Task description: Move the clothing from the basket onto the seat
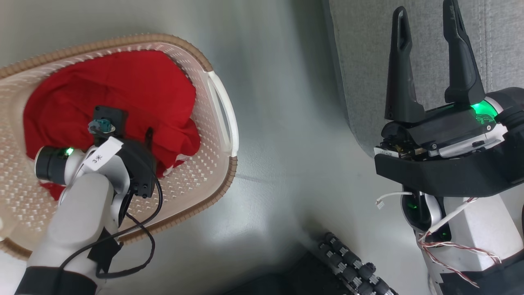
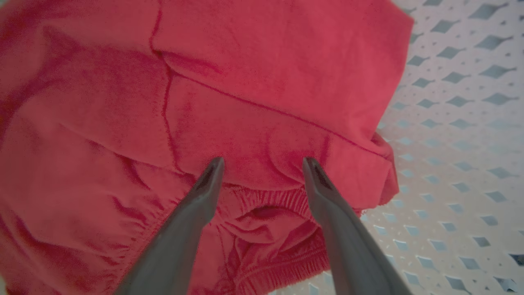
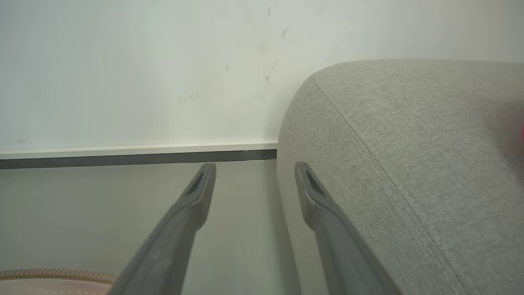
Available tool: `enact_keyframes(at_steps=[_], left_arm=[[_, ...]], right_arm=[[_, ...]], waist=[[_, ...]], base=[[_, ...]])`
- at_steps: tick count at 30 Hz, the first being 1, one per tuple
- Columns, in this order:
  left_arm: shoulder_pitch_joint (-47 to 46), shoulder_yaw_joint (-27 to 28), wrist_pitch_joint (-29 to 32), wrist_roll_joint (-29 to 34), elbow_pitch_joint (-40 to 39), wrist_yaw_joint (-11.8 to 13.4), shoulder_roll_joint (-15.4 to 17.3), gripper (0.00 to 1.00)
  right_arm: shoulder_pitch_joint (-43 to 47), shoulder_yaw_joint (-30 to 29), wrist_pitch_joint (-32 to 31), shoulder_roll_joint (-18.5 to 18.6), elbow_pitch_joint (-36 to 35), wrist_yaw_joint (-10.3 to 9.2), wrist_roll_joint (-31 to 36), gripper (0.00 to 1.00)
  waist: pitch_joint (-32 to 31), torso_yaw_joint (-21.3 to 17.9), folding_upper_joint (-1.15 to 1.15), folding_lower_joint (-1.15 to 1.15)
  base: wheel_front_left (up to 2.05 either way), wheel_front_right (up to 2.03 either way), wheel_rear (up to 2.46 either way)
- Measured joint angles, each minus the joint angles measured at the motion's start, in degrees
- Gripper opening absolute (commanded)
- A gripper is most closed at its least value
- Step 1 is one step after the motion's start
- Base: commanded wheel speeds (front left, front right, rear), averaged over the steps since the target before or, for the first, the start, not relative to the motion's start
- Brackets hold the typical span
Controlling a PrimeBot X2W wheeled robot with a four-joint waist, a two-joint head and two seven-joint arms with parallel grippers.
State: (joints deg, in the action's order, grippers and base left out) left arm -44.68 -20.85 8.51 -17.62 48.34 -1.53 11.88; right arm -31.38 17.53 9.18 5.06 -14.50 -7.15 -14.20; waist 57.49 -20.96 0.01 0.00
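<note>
The red clothing (image 1: 123,90) lies in a crumpled heap inside the basket (image 1: 196,180). It covers most of the basket's bottom. The basket is white with lots of little holes and a brown rim, and it sits on the shiny grey floor (image 1: 278,123).

The left gripper (image 2: 264,164) reaches down into the basket from above. Its two dark fingers are spread apart. Their tips are right at the red cloth, with a puffy fold and a stretchy band between them. It has not pinched the cloth.

The grey seat (image 1: 368,61) is to the right of the basket, with a strip of floor between them. The right gripper (image 1: 425,8) is well apart from the basket, over by the seat's edge. Its fingers are spread too, with nothing between them.
</note>
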Motion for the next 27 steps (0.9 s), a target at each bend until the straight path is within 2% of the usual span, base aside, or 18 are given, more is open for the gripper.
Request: enact_keyframes(at_steps=[12, 13, 15, 27], left_arm=[[-3.5, 0.5, 2.4, -0.6, 7.1, 0.1, -1.5, 1.0], [-3.8, 0.6, 2.5, -0.7, 7.5, 0.2, -1.6, 0.5], [-4.6, 0.7, 2.7, -0.7, 8.5, 0.5, -1.9, 0.0], [-7.0, 0.9, 2.9, -0.7, 12.4, 1.0, -1.8, 0.0]], right_arm=[[0.0, 0.0, 1.3, -0.3, 1.5, 0.0, -0.4, 1.0], [0.0, -0.1, 1.5, -0.3, 1.5, 0.0, -0.5, 1.0], [0.0, -0.1, 1.6, -0.3, 1.5, 0.0, -0.5, 1.0], [-0.2, -0.2, 2.3, -0.3, 2.5, 0.1, -1.0, 1.0]], waist=[[1.9, -0.4, 0.0, -0.01], [1.9, -0.4, -0.01, -0.01], [2.0, -0.3, -0.01, -0.01], [1.9, 0.1, -0.01, -0.01]], base=[[0.0, 0.0, 0.0], [0.0, 0.0, 0.0], [0.0, 0.0, 0.0], [0.0, 0.0, 0.0]])
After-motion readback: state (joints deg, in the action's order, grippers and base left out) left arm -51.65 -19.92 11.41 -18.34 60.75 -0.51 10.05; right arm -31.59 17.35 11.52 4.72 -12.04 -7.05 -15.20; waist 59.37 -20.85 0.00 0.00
